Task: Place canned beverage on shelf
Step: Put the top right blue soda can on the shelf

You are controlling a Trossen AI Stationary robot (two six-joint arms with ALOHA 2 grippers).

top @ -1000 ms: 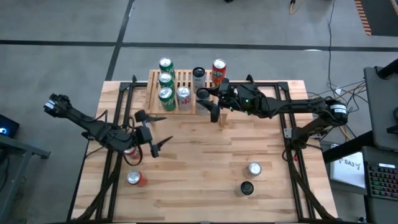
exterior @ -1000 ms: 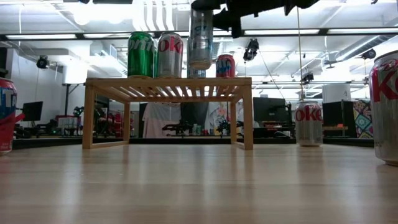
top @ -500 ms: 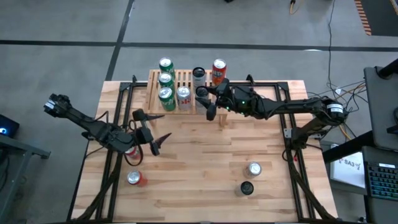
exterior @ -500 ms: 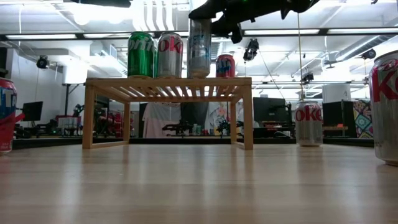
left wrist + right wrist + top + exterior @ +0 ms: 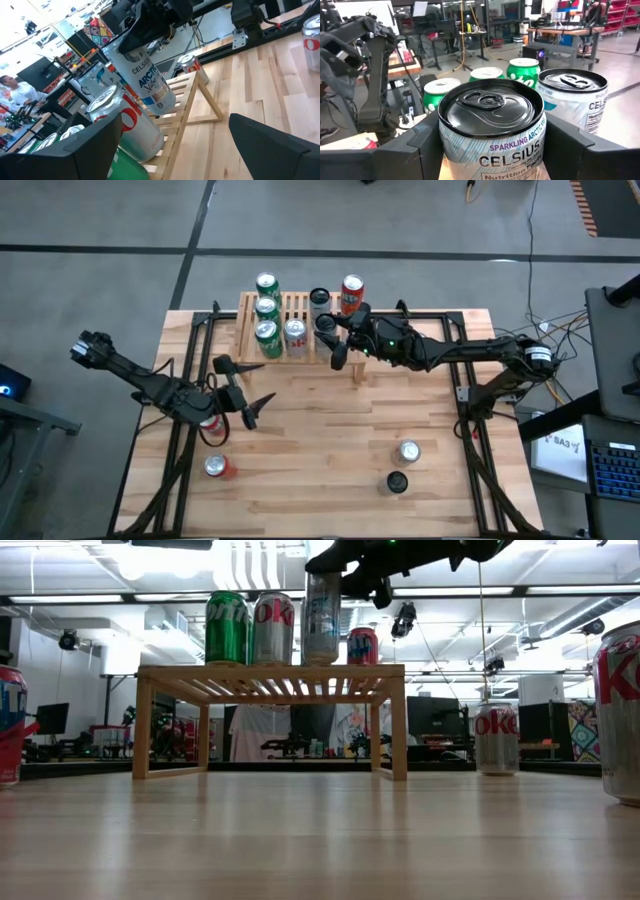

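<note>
The right gripper [image 5: 328, 326] is clamped on 1 Celsius can [image 5: 321, 604] standing on the shelf [image 5: 270, 676]. The left gripper [image 5: 247, 394] hovers over the table [image 5: 330, 440], fingers apart.

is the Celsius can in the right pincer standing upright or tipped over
Upright. In the low view the Celsius can stands vertical on the shelf, its base on the slats, the right pincer around its top.

Two dark, slender jointed arms are seen. Black angular fingers [image 5: 90, 150] tip each. A green light glows on the right arm [image 5: 440, 352].
</note>
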